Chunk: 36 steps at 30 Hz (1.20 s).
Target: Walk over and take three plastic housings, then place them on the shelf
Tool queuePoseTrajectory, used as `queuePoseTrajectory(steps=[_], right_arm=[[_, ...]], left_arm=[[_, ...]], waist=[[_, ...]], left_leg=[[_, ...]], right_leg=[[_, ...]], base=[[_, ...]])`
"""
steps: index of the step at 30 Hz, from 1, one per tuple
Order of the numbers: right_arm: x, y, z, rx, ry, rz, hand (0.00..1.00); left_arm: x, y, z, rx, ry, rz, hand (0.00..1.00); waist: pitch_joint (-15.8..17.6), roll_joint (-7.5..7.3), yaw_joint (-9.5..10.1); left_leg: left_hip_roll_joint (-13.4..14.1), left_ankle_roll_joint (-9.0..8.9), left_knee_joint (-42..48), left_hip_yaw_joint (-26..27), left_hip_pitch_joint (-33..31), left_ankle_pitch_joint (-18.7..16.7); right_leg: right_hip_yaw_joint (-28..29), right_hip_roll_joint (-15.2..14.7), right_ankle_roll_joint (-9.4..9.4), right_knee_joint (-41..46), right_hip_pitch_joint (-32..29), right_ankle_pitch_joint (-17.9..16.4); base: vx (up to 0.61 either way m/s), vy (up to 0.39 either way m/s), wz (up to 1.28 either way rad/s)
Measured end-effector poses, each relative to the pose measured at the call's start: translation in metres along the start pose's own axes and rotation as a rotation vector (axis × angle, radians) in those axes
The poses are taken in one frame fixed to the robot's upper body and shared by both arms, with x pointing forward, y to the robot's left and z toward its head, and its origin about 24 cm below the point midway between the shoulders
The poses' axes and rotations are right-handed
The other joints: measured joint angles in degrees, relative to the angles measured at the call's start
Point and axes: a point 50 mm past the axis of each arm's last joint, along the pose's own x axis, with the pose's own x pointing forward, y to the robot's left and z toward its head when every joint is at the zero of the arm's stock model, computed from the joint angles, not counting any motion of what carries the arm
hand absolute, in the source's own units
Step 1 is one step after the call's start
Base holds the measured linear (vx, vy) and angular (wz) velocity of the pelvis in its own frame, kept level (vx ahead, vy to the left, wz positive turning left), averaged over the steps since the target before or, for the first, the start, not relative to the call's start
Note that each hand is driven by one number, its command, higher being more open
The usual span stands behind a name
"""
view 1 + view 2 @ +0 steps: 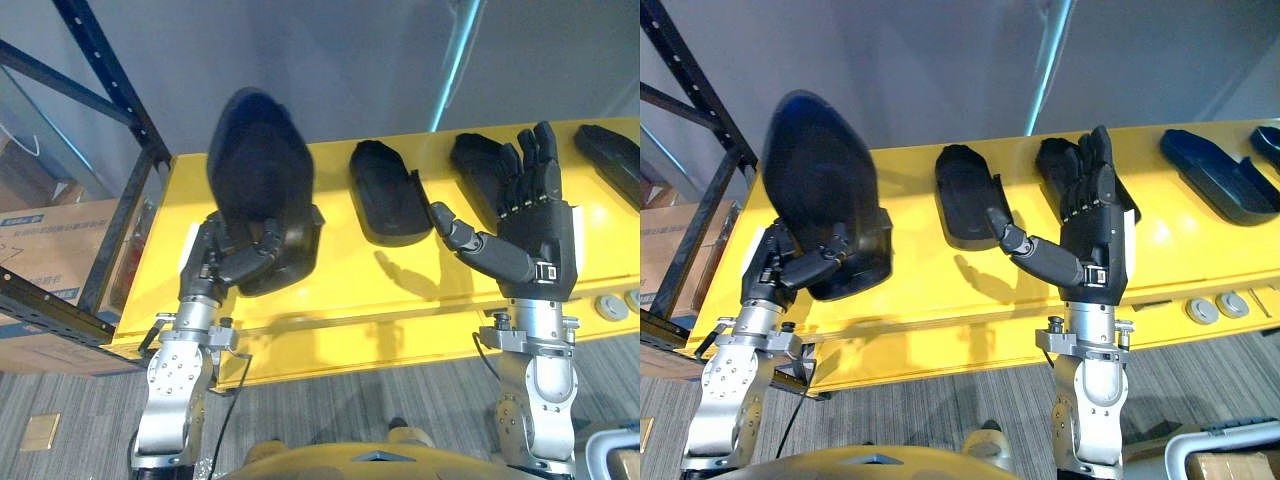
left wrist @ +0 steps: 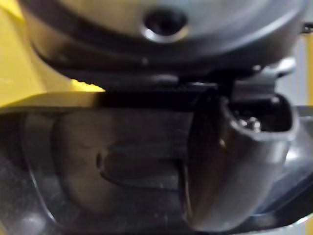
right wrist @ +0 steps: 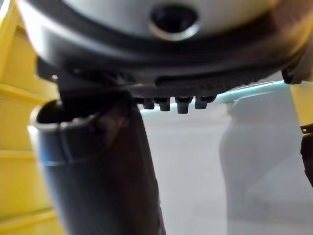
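Left hand curls round a housing, tilted, clear of the yellow table. Right hand is wide, empty, above the next housing; a third housing lies between. Best: lower the palm, wrap the narrow edge. Shells are black, matte, oval, and probably slick.
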Motion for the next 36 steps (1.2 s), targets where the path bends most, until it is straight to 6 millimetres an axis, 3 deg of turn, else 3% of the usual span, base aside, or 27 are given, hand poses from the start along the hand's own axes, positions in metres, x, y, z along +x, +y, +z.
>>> queuePoseTrajectory(steps=[6,14,22,36], right_arm=[[-0.003,0.013,-0.006,0.03,0.055,0.127,1.0],[0.0,0.041,-0.012,0.11,0.096,0.337,1.0],[0.012,0.048,-0.007,0.143,0.062,0.433,1.0],[0.022,0.067,0.004,0.163,0.039,0.547,1.0]], left_arm=[[0.012,0.015,-0.009,-0.089,0.054,0.108,0.0],[0.038,0.025,-0.015,-0.21,0.107,0.09,0.0],[0.072,0.048,-0.015,-0.199,0.173,0.065,0.0],[0.099,0.068,-0.004,-0.13,0.267,0.003,0.0]], waist=[[0.14,2.57,-0.92],[0.21,2.7,-1.04],[1.74,4.33,-1.68],[4.77,5.24,-1.99]], left_leg=[[0.48,-0.6,-4.13,0.18,0.49,3.81],[0.04,-0.55,-4.86,0.74,0.92,4.51],[-0.04,-0.42,-5.0,1.15,0.87,5.1],[-0.74,-0.24,-5.06,1.2,-0.36,5.61]], right_leg=[[-0.02,0.81,0.44,0.97,-1.85,0.08],[0.68,0.52,0.79,2.31,-2.69,0.24],[1.3,0.47,0.54,4.23,-4.01,-0.61],[1.26,-0.3,1.13,6.1,-5.94,-1.1]], base=[[-0.06,-0.045,0.01],[0.0,0.003,-0.02],[-0.03,-0.007,-0.03],[0.0,0.0,0.01]])
